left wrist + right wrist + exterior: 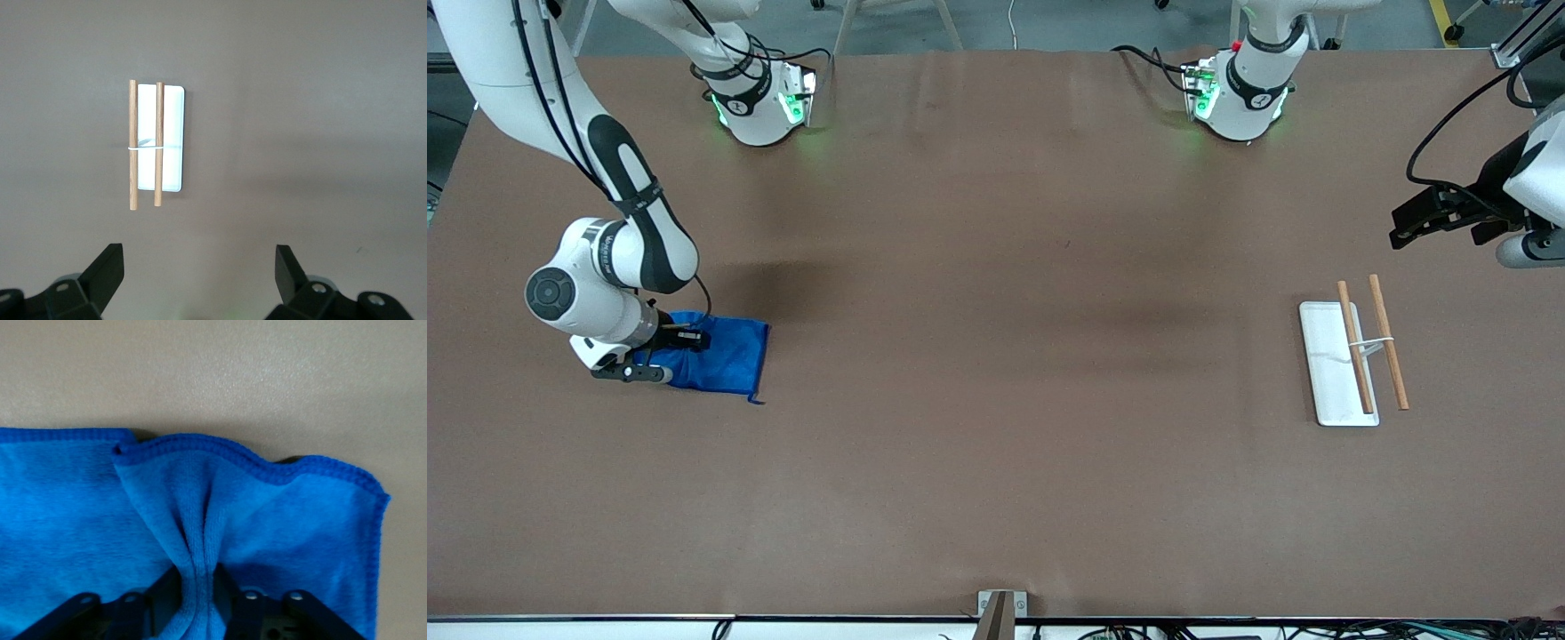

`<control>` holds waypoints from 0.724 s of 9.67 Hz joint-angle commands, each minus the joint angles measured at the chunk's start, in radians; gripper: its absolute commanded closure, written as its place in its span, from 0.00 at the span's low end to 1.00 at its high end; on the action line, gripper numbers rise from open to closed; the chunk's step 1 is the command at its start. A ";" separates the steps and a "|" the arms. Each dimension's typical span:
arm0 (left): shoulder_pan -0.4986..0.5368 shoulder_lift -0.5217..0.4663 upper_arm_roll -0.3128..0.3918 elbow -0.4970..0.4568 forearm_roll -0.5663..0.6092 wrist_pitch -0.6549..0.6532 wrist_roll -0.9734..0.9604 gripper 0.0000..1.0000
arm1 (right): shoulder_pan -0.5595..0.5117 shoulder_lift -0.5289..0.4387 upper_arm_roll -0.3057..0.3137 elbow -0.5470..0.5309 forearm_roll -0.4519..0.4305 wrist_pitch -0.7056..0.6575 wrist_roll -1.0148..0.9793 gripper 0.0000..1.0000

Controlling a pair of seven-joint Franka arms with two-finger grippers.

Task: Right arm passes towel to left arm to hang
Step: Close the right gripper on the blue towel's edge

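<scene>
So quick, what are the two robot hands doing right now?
Right gripper: shut on the towel, pinching a fold down on the table.
Left gripper: open, empty, waiting over the table.

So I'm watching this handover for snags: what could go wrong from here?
1. The right gripper is shut on only a thin bunched fold of the towel, so the cloth may slip out when lifted.
2. The left gripper waits open over the table near the rack at the left arm's end, so the towel must cross the table and may dangle or drag.
</scene>
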 commanded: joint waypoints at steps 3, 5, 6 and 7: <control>0.000 0.025 -0.006 -0.010 0.014 0.005 0.006 0.00 | 0.007 -0.051 0.013 0.209 0.130 -0.414 -0.009 0.98; 0.006 0.025 -0.006 -0.009 0.016 0.005 0.011 0.00 | 0.021 -0.049 0.012 0.347 0.150 -0.592 0.004 0.99; 0.006 0.025 -0.006 -0.009 0.014 0.005 0.011 0.00 | 0.027 -0.049 0.016 0.396 0.153 -0.666 0.005 0.99; 0.006 0.025 -0.006 -0.009 0.014 0.005 0.011 0.00 | 0.042 -0.054 0.032 0.434 0.184 -0.731 0.002 0.99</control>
